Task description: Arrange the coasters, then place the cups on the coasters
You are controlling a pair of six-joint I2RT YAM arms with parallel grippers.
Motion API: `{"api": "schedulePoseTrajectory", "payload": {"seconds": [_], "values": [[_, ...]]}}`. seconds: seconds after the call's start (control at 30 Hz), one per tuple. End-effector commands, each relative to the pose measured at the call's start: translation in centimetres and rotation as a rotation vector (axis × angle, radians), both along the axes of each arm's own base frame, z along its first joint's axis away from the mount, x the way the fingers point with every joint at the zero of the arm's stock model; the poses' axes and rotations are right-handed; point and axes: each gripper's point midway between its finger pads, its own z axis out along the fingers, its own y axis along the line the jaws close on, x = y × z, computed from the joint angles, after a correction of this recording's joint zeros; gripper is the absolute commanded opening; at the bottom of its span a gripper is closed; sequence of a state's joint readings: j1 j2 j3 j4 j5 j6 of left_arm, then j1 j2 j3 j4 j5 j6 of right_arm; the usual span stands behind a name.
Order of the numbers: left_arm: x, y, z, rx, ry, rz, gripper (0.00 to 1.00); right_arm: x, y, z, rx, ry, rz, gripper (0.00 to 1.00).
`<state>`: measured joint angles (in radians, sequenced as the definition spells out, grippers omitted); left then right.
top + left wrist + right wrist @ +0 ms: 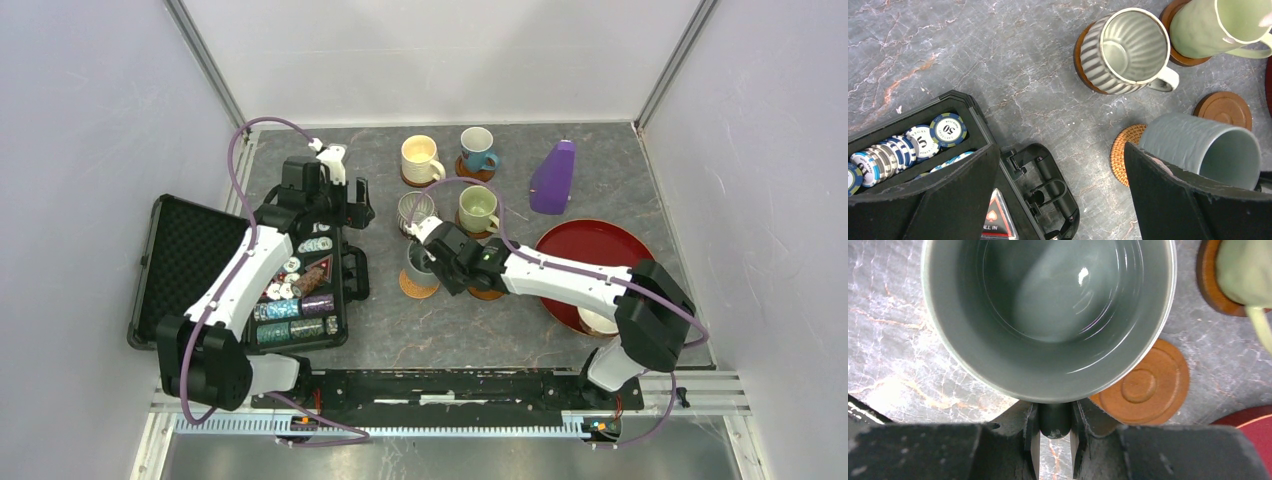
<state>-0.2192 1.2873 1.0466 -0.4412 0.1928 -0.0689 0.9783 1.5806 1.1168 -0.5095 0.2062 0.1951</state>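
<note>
My right gripper point(1054, 426) is shut on the handle point(1054, 419) of the grey-blue cup point(420, 262). That cup point(1204, 150) is over a woven orange coaster point(1124, 152); I cannot tell whether it rests on it. An empty brown coaster point(1143, 385) lies just to its right. The cream cup point(421, 158), blue cup point(477, 150), grey striped cup point(1125, 50) and pale green cup point(1208, 27) each stand on a brown coaster. A white cup point(598, 320) sits in the red tray. My left gripper point(1060, 150) is open, empty, above the case's edge.
An open black case point(200, 265) with poker chips point(923, 137) lies at the left, its handle point(1048, 190) under my left gripper. The red round tray point(590, 255) is at the right, a purple cone point(553, 176) behind it.
</note>
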Motion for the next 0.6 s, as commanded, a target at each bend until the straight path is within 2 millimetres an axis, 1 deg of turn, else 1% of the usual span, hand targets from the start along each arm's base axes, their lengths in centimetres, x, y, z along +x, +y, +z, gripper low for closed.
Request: {"api": "schedulePoseTrajectory", "payload": {"seconds": [0.0,0.07,0.23,0.33,0.4,0.43,0.47,0.57], "values": [[-0.1,0.0,1.4,-0.03,-0.02,0.013,1.0,0.7,3.5,3.5,0.188,-0.101,-0.029,0.04],[-0.2,0.0,1.6,-0.039,-0.027,0.025,1.0,0.8,3.9,3.5,0.187,-0.102,-0.036,0.06],[-0.7,-0.3,1.5,-0.076,-0.03,0.034,1.0,1.2,4.8,3.7,0.177,-0.132,-0.05,0.07],[-0.7,-0.2,1.6,-0.077,-0.04,0.034,1.0,1.0,5.4,3.1,0.161,-0.133,-0.045,0.09],[-0.6,-0.3,1.8,-0.08,-0.047,0.036,1.0,1.0,5.4,2.6,0.149,-0.127,-0.055,0.1],[-0.6,-0.2,2.0,-0.081,-0.051,0.037,1.0,1.0,5.4,2.3,0.143,-0.12,-0.057,0.12],[-0.6,-0.3,2.0,-0.083,-0.053,0.038,1.0,1.0,5.6,2.2,0.144,-0.114,-0.053,0.14],[-0.7,-0.2,2.0,-0.095,-0.058,0.05,1.0,1.1,6.0,2.2,0.148,-0.111,-0.051,0.14]]}}
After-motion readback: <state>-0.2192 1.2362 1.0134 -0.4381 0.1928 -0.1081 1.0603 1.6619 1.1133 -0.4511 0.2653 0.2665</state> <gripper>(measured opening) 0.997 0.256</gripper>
